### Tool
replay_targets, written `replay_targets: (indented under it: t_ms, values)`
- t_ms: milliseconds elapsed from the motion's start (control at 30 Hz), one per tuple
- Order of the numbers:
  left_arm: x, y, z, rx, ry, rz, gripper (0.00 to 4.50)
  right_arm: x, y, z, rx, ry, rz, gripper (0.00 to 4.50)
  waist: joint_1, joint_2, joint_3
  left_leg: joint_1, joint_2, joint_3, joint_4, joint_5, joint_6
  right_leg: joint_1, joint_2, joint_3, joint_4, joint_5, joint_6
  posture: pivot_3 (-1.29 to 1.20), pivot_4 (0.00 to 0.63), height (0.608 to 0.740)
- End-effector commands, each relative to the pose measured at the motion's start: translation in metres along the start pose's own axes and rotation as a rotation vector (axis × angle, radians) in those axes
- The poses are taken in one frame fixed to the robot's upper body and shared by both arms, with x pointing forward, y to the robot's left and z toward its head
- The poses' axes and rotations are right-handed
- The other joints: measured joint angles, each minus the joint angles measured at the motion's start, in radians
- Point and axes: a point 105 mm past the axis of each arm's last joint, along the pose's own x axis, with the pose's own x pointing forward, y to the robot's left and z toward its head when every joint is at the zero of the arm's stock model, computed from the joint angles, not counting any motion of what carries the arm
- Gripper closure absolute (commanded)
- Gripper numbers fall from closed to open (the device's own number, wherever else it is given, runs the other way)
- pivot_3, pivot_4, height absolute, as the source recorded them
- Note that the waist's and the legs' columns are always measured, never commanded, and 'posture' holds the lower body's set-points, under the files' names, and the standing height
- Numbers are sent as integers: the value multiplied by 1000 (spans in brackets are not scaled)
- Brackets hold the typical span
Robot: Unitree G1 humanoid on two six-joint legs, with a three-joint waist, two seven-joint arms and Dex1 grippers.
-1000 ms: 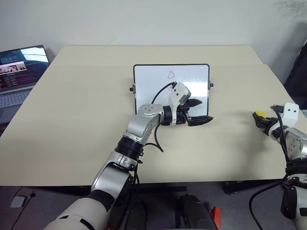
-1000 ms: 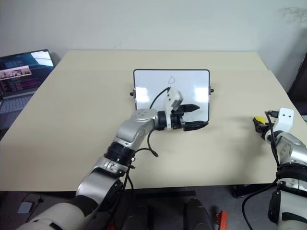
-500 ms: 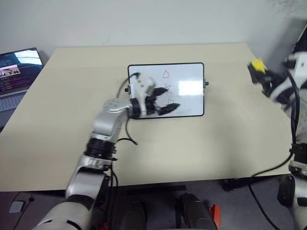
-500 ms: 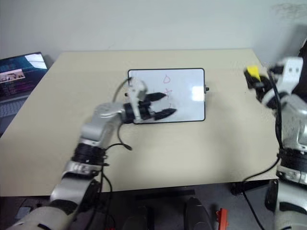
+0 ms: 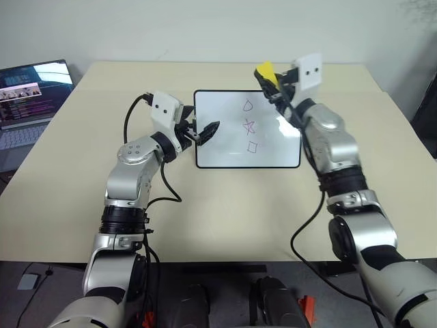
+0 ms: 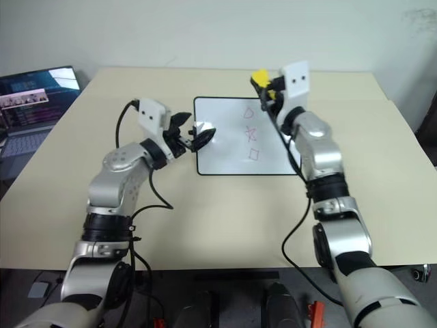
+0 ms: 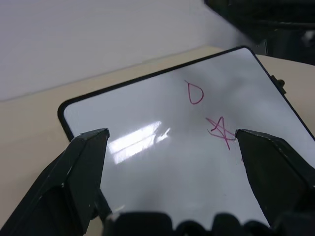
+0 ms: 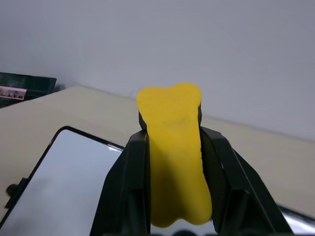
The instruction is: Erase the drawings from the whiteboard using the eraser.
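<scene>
The whiteboard [image 5: 247, 130] lies flat on the surface [image 5: 205, 205], long side running across, and all three red drawings [image 5: 249, 126] sit untouched in a column just right of its middle: the rounded shape at the far end, the star below it, the little square nearest the robot. Right gripper [image 5: 272, 82] is up in the air over the board's far right corner, fingers [image 8: 123, 187] clamped tight on the yellow eraser [image 5: 264, 71], which stands on end between them, long axis in line with the fingers. So the marks lie below that hand and a touch toward the robot and to its left; the eraser is clear of the board, nothing wiped yet. Left gripper [image 5: 203, 131] waits at the board's left edge, fingers spread wide and holding nothing, tips over the white just inside the frame, looking ready to steady the board. The right arm is plainly the nearer one to the column, and it looks like the eraser must tip down and descend onto the rounded shape first.
</scene>
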Motion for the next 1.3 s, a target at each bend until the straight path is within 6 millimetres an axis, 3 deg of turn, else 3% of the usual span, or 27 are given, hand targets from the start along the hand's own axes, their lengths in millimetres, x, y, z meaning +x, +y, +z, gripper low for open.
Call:
replay_targets:
  t_ms: [33, 333, 867, 1100, 1300]
  values:
    - [-4, 2, 12, 36, -30, 17, 0, 11, 10, 8, -134, -34, 20, 3431, -1, 0, 0, 0, 0, 0, 0, 0, 0, 0, 0, 0, 0, 0, 0, 0, 150, 740]
    - [-2, -1, 3, 64, 37, 33, 0, 21, 11, -16, -196, 45, -93, 3433, -3, 0, 0, 0, 0, -1, 0, 0, 0, 0, 0, -1, 1, 0, 0, 0, 150, 740]
    - [-5, -4, 7, 68, 34, 24, 0, 4, 8, -73, -217, 253, -139, 3434, -5, 0, 0, 3, 0, -2, 0, 0, 0, 4, 0, -1, 1, 0, 0, 0, 150, 740]
    - [-4, -5, 6, 64, 36, 14, 0, 6, 29, -76, -228, 252, 18, 3437, -13, 0, 0, 5, 0, -2, 1, 0, 0, 5, 0, -1, 1, 0, 0, 0, 150, 740]
    - [-2, -8, 7, 61, 31, 1, 0, 7, 28, -74, -222, 260, 23, 3452, -25, 0, 0, 5, 0, -2, 1, 0, 0, 5, 0, -1, 2, 0, 0, 0, 150, 740]
